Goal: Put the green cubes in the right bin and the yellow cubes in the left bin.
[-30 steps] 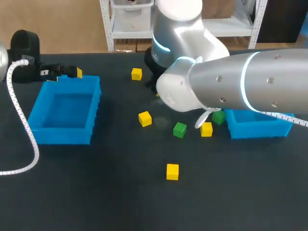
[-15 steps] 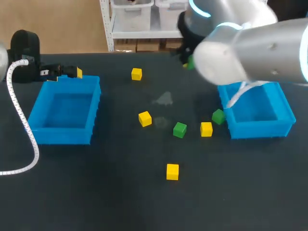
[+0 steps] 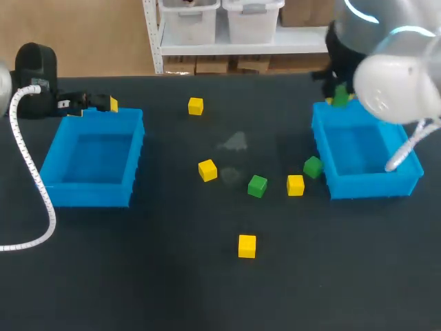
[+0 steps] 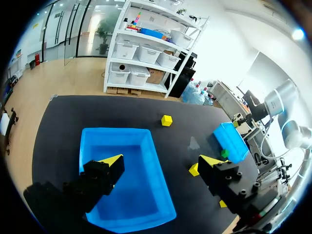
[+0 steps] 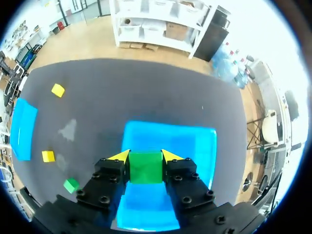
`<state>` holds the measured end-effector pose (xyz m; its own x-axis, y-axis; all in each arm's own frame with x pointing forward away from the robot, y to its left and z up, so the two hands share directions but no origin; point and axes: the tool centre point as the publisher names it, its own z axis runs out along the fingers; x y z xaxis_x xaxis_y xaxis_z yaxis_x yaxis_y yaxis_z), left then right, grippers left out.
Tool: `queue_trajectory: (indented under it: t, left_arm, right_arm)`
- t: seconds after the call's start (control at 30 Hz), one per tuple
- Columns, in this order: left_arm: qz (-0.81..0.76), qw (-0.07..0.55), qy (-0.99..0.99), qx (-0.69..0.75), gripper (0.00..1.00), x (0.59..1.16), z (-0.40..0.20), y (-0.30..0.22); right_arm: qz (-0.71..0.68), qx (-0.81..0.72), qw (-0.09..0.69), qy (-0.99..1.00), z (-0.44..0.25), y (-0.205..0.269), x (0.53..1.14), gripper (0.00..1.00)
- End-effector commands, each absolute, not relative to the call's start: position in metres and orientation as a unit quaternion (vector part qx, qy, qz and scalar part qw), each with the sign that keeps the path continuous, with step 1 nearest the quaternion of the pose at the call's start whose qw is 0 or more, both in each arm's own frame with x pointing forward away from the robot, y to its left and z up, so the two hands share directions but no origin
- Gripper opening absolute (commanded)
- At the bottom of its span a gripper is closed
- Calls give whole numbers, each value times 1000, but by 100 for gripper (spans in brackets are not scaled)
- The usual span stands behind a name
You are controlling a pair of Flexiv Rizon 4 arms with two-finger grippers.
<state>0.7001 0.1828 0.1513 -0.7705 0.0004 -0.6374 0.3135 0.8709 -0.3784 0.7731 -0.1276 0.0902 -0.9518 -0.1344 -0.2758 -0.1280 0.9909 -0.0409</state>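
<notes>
As right claw [image 5: 146, 157] clamps green cube [image 5: 146, 168], bin [image 5: 199, 145] gapes.

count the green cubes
3. One green cube is in the right hand over the right bin, one beside that bin's left wall, one farther left; the arm may hide others.

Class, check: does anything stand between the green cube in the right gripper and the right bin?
Nothing visible does. The right gripper holds the green cube above the right bin, and no other thing shows inside it.
</notes>
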Motion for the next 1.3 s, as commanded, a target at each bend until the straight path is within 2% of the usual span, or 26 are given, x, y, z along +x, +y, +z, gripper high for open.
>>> queue_trajectory:
  t: [0.03,0.07,0.13,0.17,0.43,0.87,1.3]
  left_arm:
    - [-243,330,908,88,100,700,150,185]
    - [-243,330,908,88,100,700,150,185]
    - [-243,330,908,88,100,700,150,185]
    - [-243,330,908,88,100,700,150,185]
    - [-243,330,908,88,100,700,150,185]
    - [-243,330,908,88,100,700,150,185]
    - [-243,330,908,88,100,700,150,185]
  right_arm:
    - [-1,-70,201,977,72,-136,754,0]
    - [2,-70,198,978,69,-137,753,40]
    - [1,-75,189,979,64,-137,751,75]
    - [2,-74,189,979,62,-137,751,100]
    - [1,-98,198,975,79,-125,744,100]
    - [32,-237,194,952,114,-49,681,100]
    - [55,-370,120,920,66,23,628,100]
